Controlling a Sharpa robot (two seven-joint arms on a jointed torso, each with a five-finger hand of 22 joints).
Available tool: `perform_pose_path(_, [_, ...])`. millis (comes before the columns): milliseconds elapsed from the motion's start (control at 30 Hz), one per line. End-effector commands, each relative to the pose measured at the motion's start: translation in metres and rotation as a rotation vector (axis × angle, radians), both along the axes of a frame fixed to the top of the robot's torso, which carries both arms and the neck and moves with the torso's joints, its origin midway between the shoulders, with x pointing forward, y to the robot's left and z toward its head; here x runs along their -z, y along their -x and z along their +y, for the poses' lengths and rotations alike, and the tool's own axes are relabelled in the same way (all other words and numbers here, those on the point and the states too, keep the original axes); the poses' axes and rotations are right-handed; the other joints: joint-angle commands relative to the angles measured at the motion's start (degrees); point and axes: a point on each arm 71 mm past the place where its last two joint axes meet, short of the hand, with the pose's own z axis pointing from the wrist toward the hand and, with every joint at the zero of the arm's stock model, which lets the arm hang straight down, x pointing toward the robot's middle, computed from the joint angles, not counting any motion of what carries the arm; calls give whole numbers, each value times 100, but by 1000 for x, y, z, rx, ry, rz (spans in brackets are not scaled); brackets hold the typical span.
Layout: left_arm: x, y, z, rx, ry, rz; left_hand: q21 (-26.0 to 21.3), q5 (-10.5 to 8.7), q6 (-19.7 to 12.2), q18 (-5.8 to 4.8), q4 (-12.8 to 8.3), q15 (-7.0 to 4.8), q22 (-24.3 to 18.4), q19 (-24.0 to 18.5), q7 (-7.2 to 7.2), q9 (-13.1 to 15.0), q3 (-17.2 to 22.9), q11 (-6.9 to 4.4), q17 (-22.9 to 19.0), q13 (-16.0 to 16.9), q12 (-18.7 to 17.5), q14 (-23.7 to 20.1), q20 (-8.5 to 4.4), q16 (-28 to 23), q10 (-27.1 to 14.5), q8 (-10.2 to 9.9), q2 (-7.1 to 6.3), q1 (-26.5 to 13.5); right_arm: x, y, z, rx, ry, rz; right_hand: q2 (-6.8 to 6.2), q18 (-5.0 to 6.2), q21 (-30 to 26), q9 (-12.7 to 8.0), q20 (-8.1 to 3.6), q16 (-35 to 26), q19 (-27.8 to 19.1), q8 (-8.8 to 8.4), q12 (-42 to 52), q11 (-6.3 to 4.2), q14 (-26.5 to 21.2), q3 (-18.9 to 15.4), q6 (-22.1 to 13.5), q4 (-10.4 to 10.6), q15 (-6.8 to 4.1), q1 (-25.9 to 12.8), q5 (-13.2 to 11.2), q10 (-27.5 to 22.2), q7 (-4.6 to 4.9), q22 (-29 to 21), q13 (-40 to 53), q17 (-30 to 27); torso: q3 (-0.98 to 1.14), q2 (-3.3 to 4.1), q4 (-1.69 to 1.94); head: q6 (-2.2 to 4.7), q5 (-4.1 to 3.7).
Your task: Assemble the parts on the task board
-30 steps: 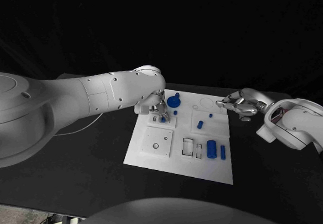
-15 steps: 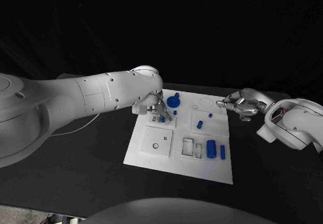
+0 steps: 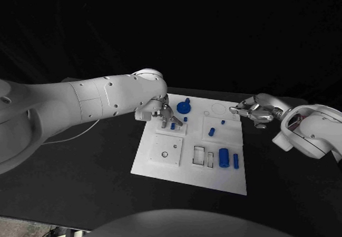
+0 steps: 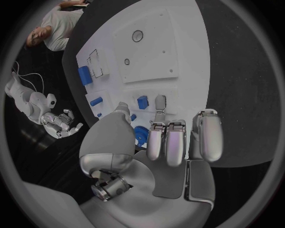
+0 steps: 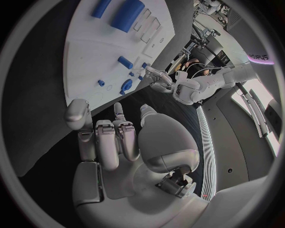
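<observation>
The white task board (image 3: 163,165) lies mid-table with several blue parts on it: a round knob (image 3: 183,107), small pegs (image 3: 211,131), a thick cylinder (image 3: 224,156) and a thin bar (image 3: 236,161). My left hand (image 3: 164,116) hovers over the board's far left corner. A small blue block (image 4: 142,102) stands on the board between its thumb and a fingertip (image 4: 160,101), with gaps on both sides. The knob (image 4: 141,134) sits just to the right of the hand. My right hand (image 3: 251,112) hangs off the board's far right edge, fingers loosely apart and holding nothing.
The black table (image 3: 84,188) surrounds the board. Two recessed white plates (image 3: 166,149) and rectangular slots (image 3: 204,156) mark the board's near half. In the right wrist view my left hand (image 5: 156,76) shows beyond the board (image 5: 89,52).
My left arm has swung a little to the left and the hand has drawn slightly back from the small blue block. The right hand has stayed put.
</observation>
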Motion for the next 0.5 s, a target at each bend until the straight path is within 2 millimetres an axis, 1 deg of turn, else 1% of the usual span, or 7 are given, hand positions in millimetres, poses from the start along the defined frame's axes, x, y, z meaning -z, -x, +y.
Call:
perform_pose_path(33, [-12, -2, 8, -54, -70, -31, 41, -20, -4, 28, -1, -44, 792, 53, -48, 112, -83, -47, 1508, 1508, -33, 593, -7, 14, 606, 113, 41, -42, 1, 1, 0, -12, 1, 9, 17, 72, -26, -7, 8, 20, -32, -26, 22, 27, 608, -39, -8, 1, 28, -28, -25, 616, -2, 645, 1506, 1509, 0, 4, 2, 0, -17])
perform_pose_path(133, [-25, -3, 11, -51, -61, -54, 48, -20, 5, 25, -2, -58, 804, 64, -66, 182, -115, -62, 1508, 1508, -33, 593, -19, 14, 606, 187, 66, -2, 1, 1, 0, -11, 0, 8, 19, 73, -30, -7, 8, 20, -35, -27, 22, 27, 608, -43, -7, 2, 28, -36, -25, 616, -2, 644, 1506, 1509, -2, 2, 1, 0, -23])
perform_pose_path(233, [-41, -6, 15, -51, -48, -81, 62, -20, 39, 20, -8, -74, 821, 82, -91, 245, -102, -82, 1508, 1508, -33, 593, -33, 14, 606, 262, 132, 83, 1, 1, -1, -10, -1, 6, 21, 73, -32, -8, 8, 20, -36, -29, 22, 27, 608, -48, -6, 2, 28, -44, -27, 616, -2, 644, 1506, 1509, 2, 0, -1, 0, -32])
perform_pose_path(367, [-65, -12, 23, -60, -33, -121, 83, -18, 54, 13, -10, -92, 845, 105, -112, 292, -75, -102, 1508, 1508, -33, 593, -51, 14, 606, 311, 219, 172, 0, 0, -1, -9, -5, 1, 22, 72, -32, -9, 8, 20, -34, -31, 22, 26, 608, -58, -4, 3, 28, -61, -28, 616, -3, 645, 1506, 1509, 4, 0, 1, 0, -13])
perform_pose_path(400, [-70, -13, 25, -64, -30, -129, 93, -16, 56, 9, -12, -95, 856, 116, -115, 299, -63, -105, 1508, 1508, -33, 593, -54, 14, 606, 317, 245, 196, 0, 0, -1, -9, -7, -1, 22, 72, -32, -9, 8, 20, -34, -31, 22, 26, 608, -58, -4, 3, 28, -61, -28, 616, -3, 645, 1506, 1509, 5, -3, 2, 0, -8])
perform_pose_path(433, [-73, -15, 27, -67, -26, -137, 101, -11, 55, 6, -18, -97, 865, 124, -118, 305, -47, -108, 1508, 1508, -33, 593, -57, 14, 606, 322, 277, 235, 0, 0, -1, -9, -8, -3, 22, 72, -32, -9, 8, 20, -34, -31, 22, 26, 608, -58, -4, 3, 28, -61, -28, 616, -3, 645, 1506, 1509, 10, -7, 3, 0, -6])
perform_pose_path(500, [-78, -19, 29, -73, -19, -148, 133, 1, 47, -5, -23, -100, 898, 155, -121, 311, -24, -111, 1508, 1508, -33, 593, -61, 14, 606, 321, 324, 309, 0, 0, -1, -9, -11, -6, 22, 72, -31, -9, 8, 20, -33, -31, 22, 26, 608, -58, -4, 3, 28, -62, -28, 616, -3, 646, 1506, 1509, 11, -8, -2, 0, 1])
